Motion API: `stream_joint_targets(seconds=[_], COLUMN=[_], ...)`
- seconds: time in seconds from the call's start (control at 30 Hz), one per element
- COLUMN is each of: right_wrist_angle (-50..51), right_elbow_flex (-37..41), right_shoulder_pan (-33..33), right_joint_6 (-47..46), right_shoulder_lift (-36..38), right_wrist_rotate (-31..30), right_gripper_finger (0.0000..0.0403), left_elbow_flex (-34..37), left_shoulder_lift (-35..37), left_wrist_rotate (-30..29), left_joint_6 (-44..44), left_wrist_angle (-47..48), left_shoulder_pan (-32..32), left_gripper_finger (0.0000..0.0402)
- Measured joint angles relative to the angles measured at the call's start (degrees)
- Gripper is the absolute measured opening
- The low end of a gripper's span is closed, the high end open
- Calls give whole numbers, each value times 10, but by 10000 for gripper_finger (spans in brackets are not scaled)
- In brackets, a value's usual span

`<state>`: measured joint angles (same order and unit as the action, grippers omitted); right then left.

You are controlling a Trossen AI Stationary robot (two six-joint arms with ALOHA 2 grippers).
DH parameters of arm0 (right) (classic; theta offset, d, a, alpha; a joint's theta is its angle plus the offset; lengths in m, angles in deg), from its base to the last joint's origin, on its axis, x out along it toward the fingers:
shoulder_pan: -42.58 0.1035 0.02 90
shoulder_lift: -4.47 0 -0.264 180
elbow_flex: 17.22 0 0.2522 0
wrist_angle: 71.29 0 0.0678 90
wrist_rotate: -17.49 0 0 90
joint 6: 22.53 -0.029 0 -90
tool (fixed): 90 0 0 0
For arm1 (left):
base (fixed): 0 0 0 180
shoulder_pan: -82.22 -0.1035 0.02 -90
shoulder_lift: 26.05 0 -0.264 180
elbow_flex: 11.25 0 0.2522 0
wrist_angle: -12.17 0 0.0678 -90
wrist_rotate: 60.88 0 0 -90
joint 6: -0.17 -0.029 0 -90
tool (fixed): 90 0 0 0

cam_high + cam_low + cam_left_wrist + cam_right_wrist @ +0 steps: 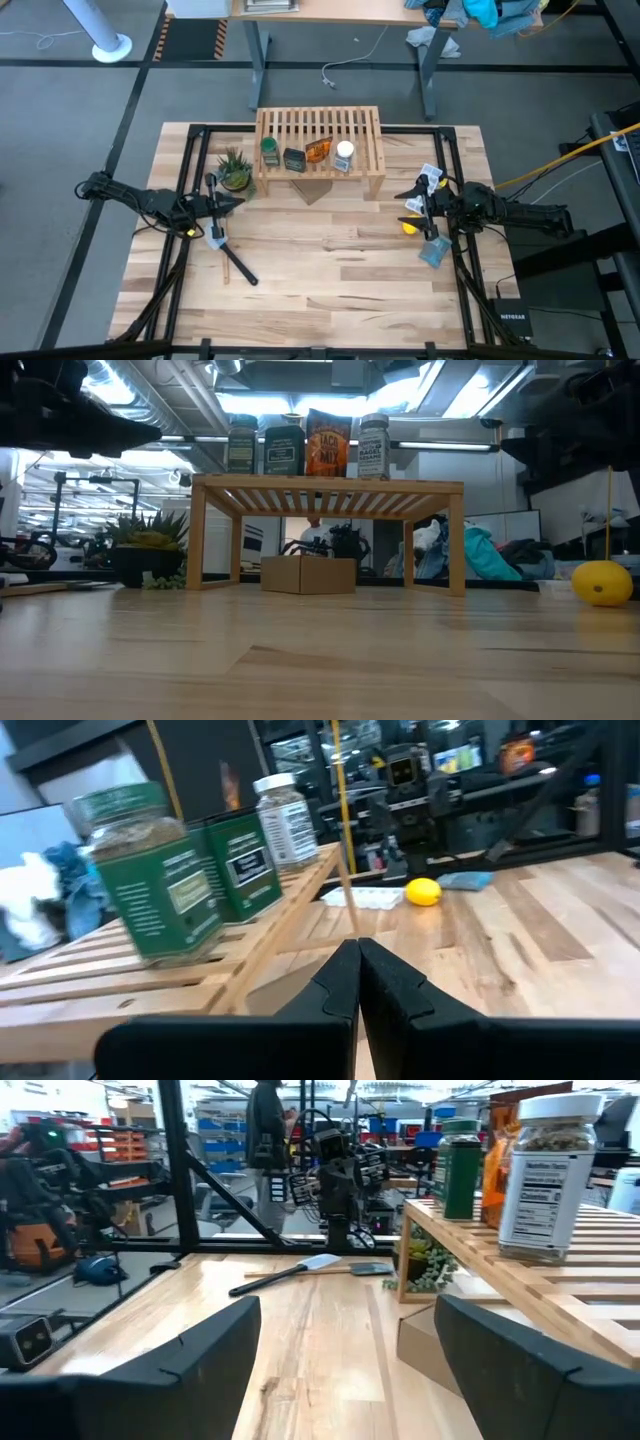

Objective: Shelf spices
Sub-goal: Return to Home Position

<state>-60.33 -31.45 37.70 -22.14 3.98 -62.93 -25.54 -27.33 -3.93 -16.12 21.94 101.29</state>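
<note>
Four spices stand on their bases in a row on the slatted top of the light-wood shelf (320, 128) at the table's far middle. They are a green-lidded jar (270, 152), a dark tin (294, 159), an amber-orange pack (318, 151) and a white-capped jar (344, 156). The low view shows them side by side above the shelf (330, 485). My left gripper (232, 203) hangs shut over the table, left of the shelf, holding nothing. My right gripper (408, 198) hangs open to the shelf's right, with nothing between its fingers (215, 1350).
A small potted plant (235, 170) stands by the shelf's left leg. A cardboard box (308, 574) sits under the shelf. A yellow lemon-like ball (410, 226) and a blue thing (433, 252) lie at the right. A dark spatula (238, 264) lies near the left.
</note>
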Motion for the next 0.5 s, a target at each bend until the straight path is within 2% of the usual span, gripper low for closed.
stream_joint_targets(seconds=[0.1, 0.5], right_wrist_angle=[1, 1], right_elbow_flex=[0, 0], right_shoulder_pan=[0, 0], right_joint_6=[0, 0], right_shoulder_lift=[0, 0], right_wrist_rotate=[-11, -11], right_gripper_finger=[307, 307], left_elbow_flex=[0, 0], left_shoulder_lift=[0, 0], left_wrist_rotate=[-19, -19], left_joint_6=[0, -6], left_wrist_angle=[0, 0], left_shoulder_pan=[0, 0], left_gripper_finger=[1, 1])
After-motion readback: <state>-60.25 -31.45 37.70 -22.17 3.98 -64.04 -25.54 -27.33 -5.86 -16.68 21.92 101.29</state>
